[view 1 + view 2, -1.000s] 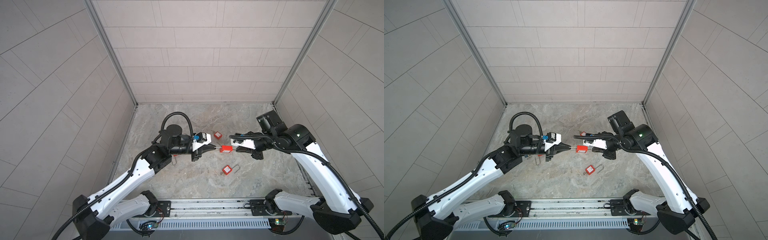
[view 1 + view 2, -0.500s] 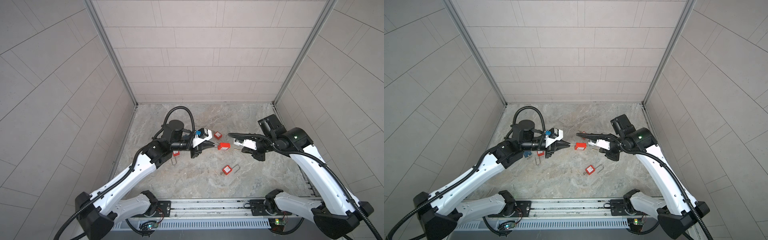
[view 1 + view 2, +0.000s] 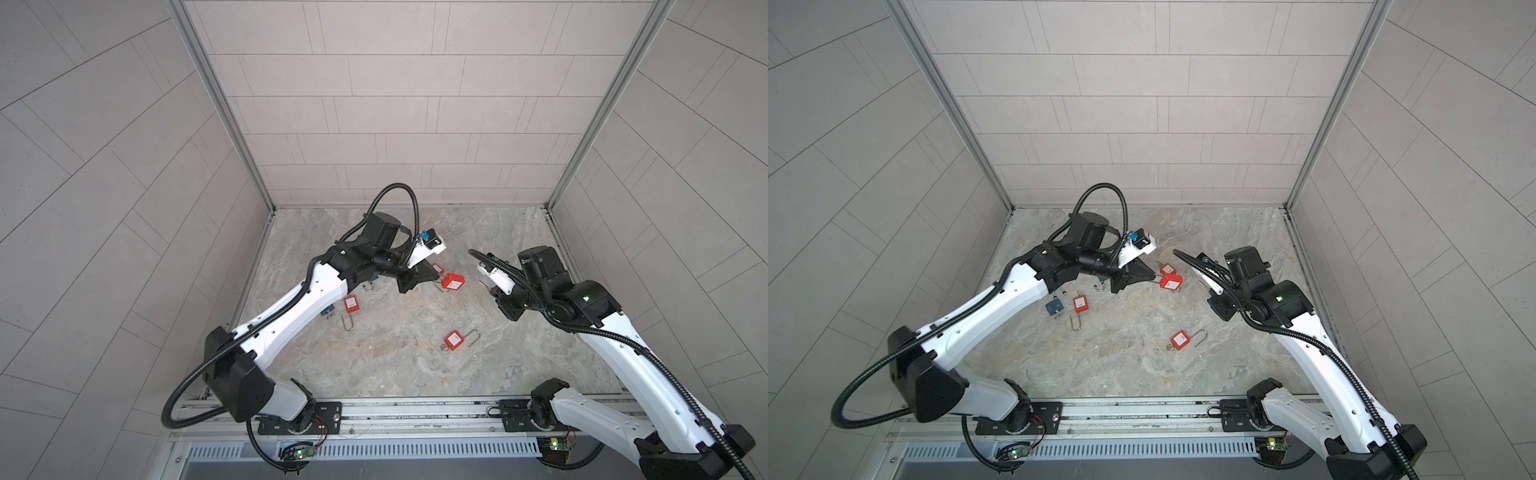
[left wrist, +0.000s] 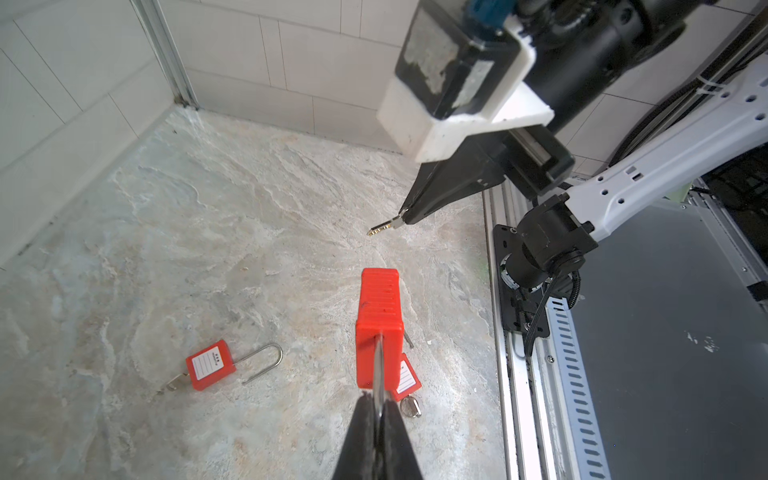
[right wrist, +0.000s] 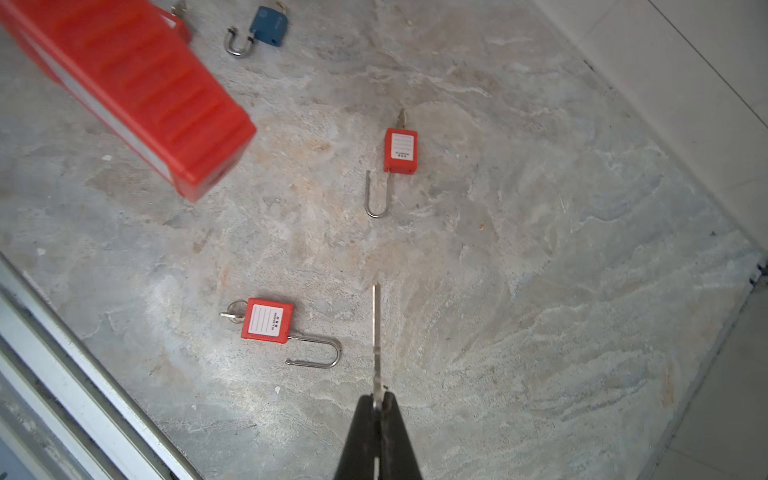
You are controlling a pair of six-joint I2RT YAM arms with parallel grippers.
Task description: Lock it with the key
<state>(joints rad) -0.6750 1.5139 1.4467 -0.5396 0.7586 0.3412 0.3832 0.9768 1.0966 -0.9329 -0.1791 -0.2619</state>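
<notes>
Both reach inward, facing — left gripper (image 4: 377, 405) pinches the red padlock (image 4: 379, 328), right gripper (image 5: 377, 404) pinches the key (image 5: 376, 332).

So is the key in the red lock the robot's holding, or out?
Out. The key sticks from the right gripper, with a clear gap to the red lock in the left gripper.

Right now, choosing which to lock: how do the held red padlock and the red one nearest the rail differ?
The held padlock hangs pinched by its shackle in the left hand; the floor padlock lies flat. The floor padlock carries a key; the held padlock's keyhole is empty. Both are red.
</notes>
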